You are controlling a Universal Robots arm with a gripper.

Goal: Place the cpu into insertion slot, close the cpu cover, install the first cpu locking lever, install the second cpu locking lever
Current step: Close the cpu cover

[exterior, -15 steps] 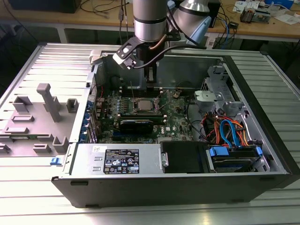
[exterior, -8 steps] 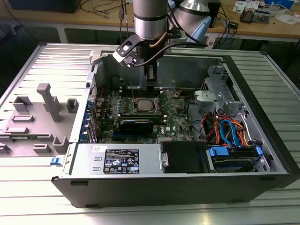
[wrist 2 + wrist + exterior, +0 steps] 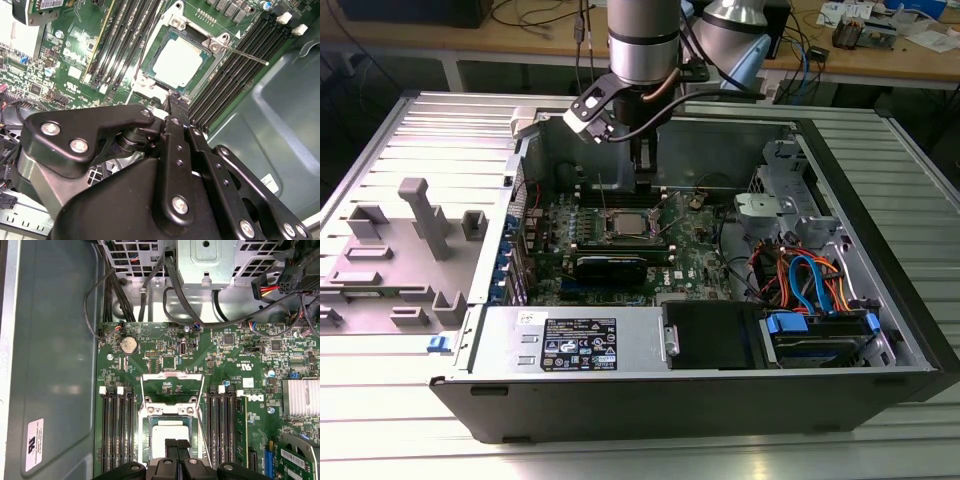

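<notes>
The cpu [image 3: 177,60] lies flat in the insertion slot [image 3: 170,432], its silver-grey top showing in both wrist views. The cpu cover [image 3: 214,46] stands open at one end of the socket as a thin metal frame. Two thin lever rods [image 3: 245,54] stick out free from the socket's corners, one on each side [image 3: 143,387]. My gripper [image 3: 176,445] is shut with nothing between its fingers. Its tips [image 3: 175,100] hover at the socket's edge. In the exterior view the gripper [image 3: 642,185] hangs over the socket [image 3: 625,222] inside the open computer case.
Black memory slots [image 3: 117,430] flank the socket on both sides. A black graphics card [image 3: 610,265] lies in front of it, and a finned heat sink [image 3: 300,397] sits nearby. Cables and a drive cage [image 3: 810,280] fill the exterior view's right. A grey fixture [image 3: 415,240] stands outside the case.
</notes>
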